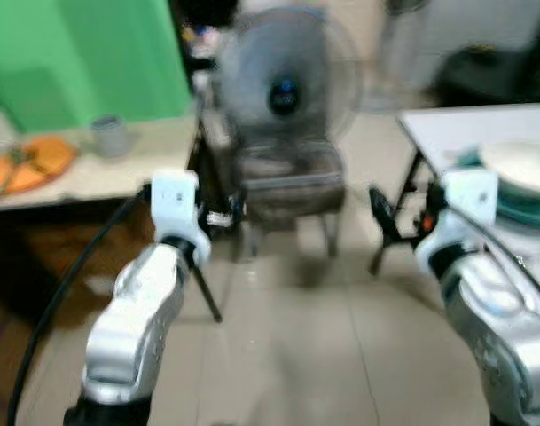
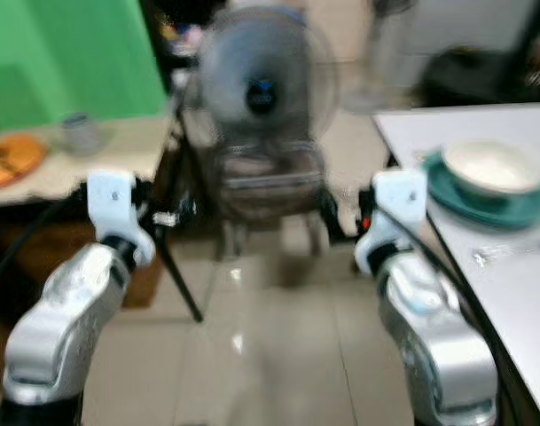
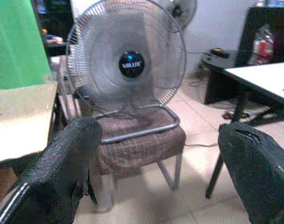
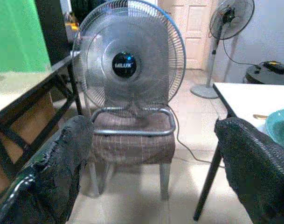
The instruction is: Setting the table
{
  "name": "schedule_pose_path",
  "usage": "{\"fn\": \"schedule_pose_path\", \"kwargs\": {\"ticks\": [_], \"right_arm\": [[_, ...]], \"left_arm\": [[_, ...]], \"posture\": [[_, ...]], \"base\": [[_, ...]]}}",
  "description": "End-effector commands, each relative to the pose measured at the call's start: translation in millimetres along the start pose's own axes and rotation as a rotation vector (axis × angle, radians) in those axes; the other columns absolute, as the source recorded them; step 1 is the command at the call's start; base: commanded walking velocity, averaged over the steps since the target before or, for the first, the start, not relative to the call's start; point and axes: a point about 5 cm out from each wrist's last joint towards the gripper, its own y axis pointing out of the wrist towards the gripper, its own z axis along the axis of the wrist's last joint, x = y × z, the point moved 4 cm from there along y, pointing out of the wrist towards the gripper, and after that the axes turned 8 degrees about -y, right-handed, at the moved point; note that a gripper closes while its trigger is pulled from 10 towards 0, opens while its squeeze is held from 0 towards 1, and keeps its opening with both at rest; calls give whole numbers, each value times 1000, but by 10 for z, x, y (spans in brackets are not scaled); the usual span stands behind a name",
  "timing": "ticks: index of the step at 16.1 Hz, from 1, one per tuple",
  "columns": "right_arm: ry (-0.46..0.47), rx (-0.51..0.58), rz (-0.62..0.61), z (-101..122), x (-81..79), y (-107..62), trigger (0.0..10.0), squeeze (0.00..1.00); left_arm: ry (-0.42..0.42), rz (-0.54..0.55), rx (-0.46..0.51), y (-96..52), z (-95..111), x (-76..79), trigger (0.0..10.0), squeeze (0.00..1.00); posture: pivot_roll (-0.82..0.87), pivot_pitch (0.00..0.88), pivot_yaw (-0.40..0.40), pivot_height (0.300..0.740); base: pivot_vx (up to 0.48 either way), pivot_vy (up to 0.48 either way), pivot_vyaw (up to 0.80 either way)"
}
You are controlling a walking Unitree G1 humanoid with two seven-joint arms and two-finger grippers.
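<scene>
A white bowl (image 2: pixel 491 164) sits on a teal plate (image 2: pixel 475 202) on the white table (image 2: pixel 518 275) to my right. On the beige table (image 1: pixel 119 173) to my left lie an orange plate (image 1: pixel 30 164) and a grey cup (image 1: pixel 110 135). Both arms are raised in front of me over the floor. My left gripper (image 3: pixel 160 177) is open with nothing between its fingers (image 3: pixel 62 172). My right gripper (image 4: pixel 155 172) is open and empty too, and the teal plate's rim (image 4: pixel 279 128) shows just beyond one finger. The eye views are blurred.
A large grey fan (image 1: pixel 285 89) stands on a brown chair (image 1: pixel 292 182) straight ahead, between the two tables. A standing fan (image 4: pixel 225 28) is farther back by a door. A green screen (image 1: pixel 83 53) rises behind the left table. Tiled floor (image 1: pixel 296 355) lies open before me.
</scene>
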Motion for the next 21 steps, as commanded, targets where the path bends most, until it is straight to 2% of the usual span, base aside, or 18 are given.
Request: {"fn": "schedule_pose_path", "kwargs": {"ticks": [1, 3, 9, 13, 15, 16, 18, 21], "right_arm": [[-4, 17, 9, 47, -32, 12, 10000, 0], [41, 3, 2, 18, -20, 18, 10000, 0], [93, -11, 9, -12, -24, 24, 10000, 0], [94, -1, 64, 27, -110, 26, 10000, 0], [75, -1, 73, 31, -123, 31, 10000, 0], [77, -3, 77, 28, -127, 30, 10000, 0], [78, -1, 82, 28, -131, 28, 10000, 0], [133, -19, 54, -21, -91, 32, 10000, 0]], "left_arm": [[4, 8, -3, 1, 5, -26, 10000, 1000], [6, 8, -4, 5, 7, -30, 10000, 1000], [11, 8, -5, 8, 16, -42, 10000, 1000], [15, 11, 8, 10, 45, -40, 10000, 1000], [51, 5, 7, 13, 46, -31, 10000, 784], [61, 5, 14, 13, 52, -32, 10000, 753], [60, 2, 26, 13, 69, -32, 10000, 757], [64, -9, 35, 3, 85, -28, 10000, 769]], "posture": [[-14, 0, 87, 740], [-13, 0, 86, 740], [-8, 0, 86, 740], [-7, 0, 87, 740], [-7, 0, 86, 740], [-6, 0, 85, 740], [-5, 0, 84, 740], [0, 0, 82, 740]], "base": [[0, 296, 0], [0, 296, 0], [0, 298, 0], [0, 75, 200], [0, 0, 800], [0, 0, 800], [0, 0, 741], [162, 0, 0]]}}
